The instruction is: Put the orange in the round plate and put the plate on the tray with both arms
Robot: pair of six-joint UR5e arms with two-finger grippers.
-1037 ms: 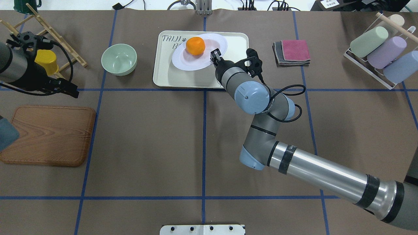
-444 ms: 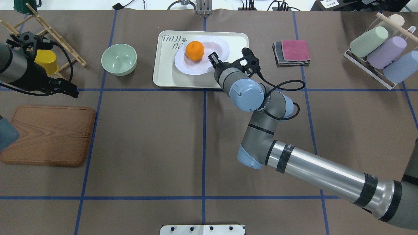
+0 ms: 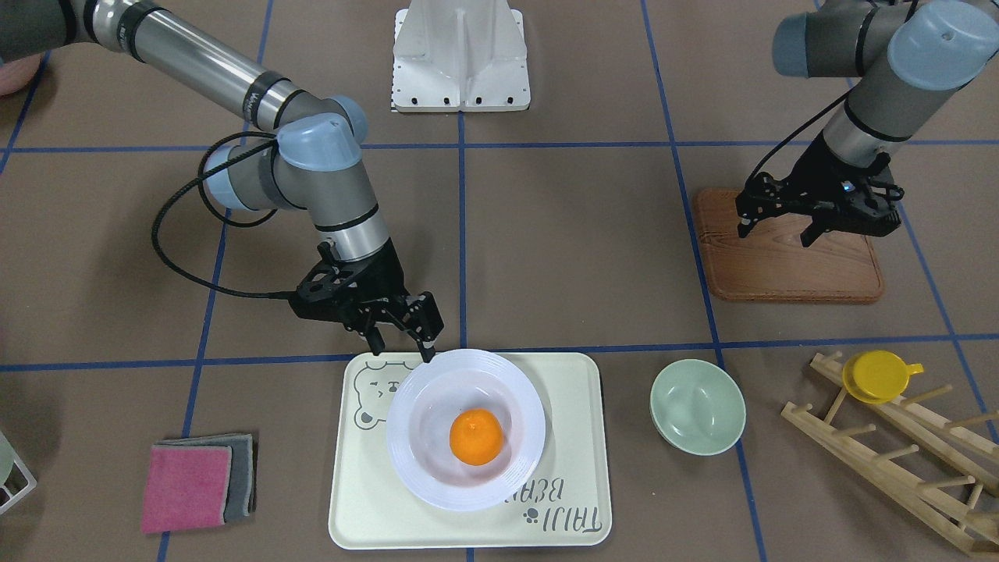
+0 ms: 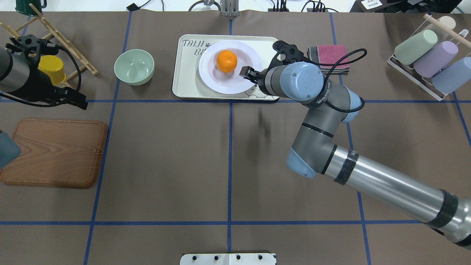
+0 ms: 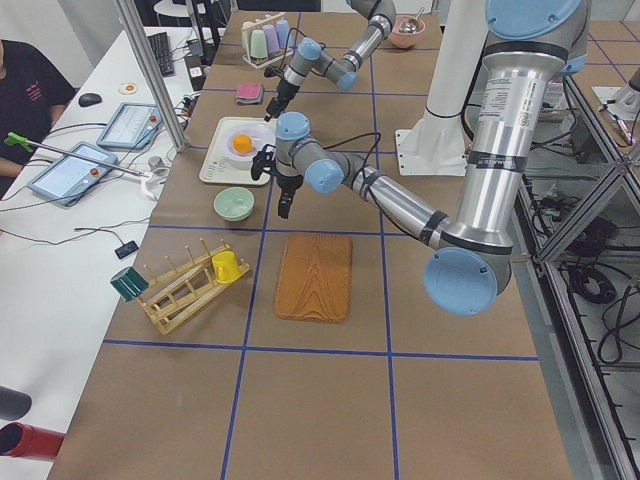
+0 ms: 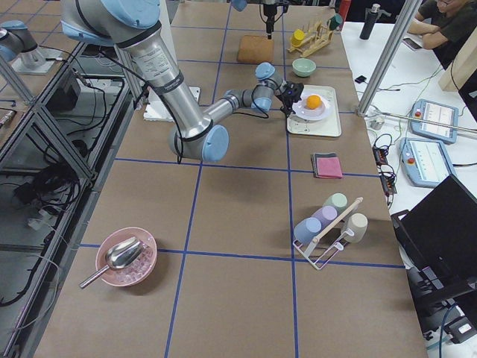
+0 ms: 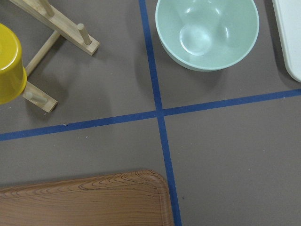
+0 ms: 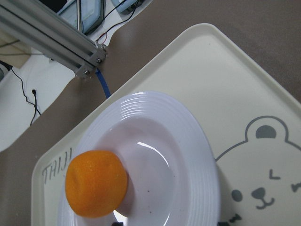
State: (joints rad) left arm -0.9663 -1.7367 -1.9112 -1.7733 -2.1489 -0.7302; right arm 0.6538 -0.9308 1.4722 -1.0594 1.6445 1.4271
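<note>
Wrist view shows the tray's (image 8: pixel 244 80) bear drawing (image 8: pixel 261 188), covered overhead by my arm (image 4: pixel 294 81). My right gripper (image 3: pixel 403 353), released, hangs at the plate's (image 3: pixel 406 460) near rim, orange (image 3: pixel 476 437) beyond.

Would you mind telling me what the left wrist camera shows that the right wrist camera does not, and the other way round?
Only the left wrist view: the pale green bowl, the yellow cup on the wooden rack, and a corner of the wooden board. Only the right wrist view: the orange lying in the round plate, and the bear face drawn on the tray. Both: the tray, just its edge in the left wrist view, and the brown table cover.
</note>
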